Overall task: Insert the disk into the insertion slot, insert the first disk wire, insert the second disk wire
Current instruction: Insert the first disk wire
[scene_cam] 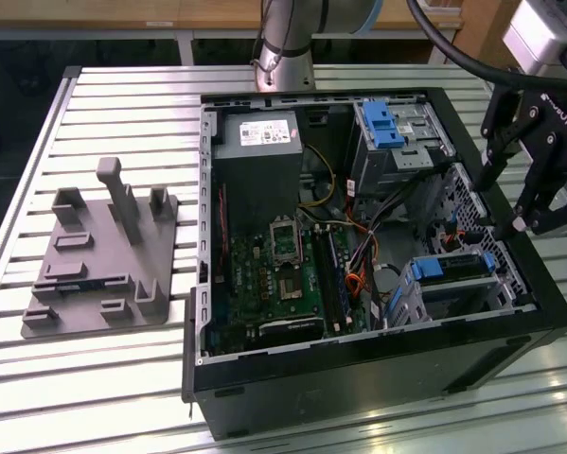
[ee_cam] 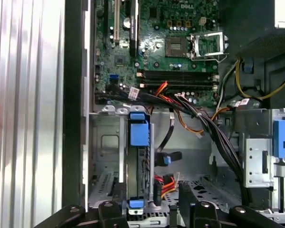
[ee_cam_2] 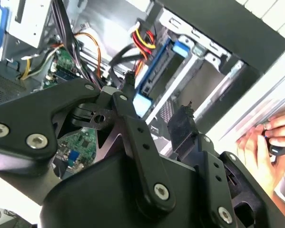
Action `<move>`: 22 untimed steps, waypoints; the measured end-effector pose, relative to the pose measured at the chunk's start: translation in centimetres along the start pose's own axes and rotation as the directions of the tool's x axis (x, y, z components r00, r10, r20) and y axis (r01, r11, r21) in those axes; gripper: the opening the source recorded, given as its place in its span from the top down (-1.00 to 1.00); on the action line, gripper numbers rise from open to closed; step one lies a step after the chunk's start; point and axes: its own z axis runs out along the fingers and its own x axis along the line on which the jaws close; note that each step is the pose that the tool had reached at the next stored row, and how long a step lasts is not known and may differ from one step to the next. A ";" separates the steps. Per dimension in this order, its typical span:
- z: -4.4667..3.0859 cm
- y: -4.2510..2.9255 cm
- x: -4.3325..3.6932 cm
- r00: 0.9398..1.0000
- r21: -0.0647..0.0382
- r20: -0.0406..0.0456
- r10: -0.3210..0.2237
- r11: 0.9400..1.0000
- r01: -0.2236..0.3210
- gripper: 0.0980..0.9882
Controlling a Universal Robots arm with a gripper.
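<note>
The disk [scene_cam: 451, 269] stands on edge inside the insertion slot [scene_cam: 458, 303], in the corner of the open computer case [scene_cam: 359, 378] at the exterior view's lower right. Its long axis runs left to right there, with a blue caddy end at each side. Red and yellow wires [ee_cam: 165, 183] lie beside it; whether they are plugged in I cannot tell. The gripper [scene_cam: 500, 205] hangs above the case's right wall, jaws wide apart and empty.

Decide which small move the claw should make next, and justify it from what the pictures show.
Probably lower the open, empty claw towards the blue-tipped wire plug beside the disk. The disk already seems to sit in the insertion slot, while that plug looks loose, not joined to the disk; I cannot tell whether the red-and-yellow wire is plugged in.
</note>
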 end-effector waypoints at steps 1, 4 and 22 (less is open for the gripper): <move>0.08 -0.18 -0.24 1.000 0.000 -0.001 0.000 1.000 0.000 -0.03; 0.39 -0.59 -1.22 1.000 -0.001 -0.005 0.000 1.000 0.000 -0.03; 2.02 -1.86 -2.80 0.997 -0.004 -0.073 0.002 1.000 -0.002 -0.03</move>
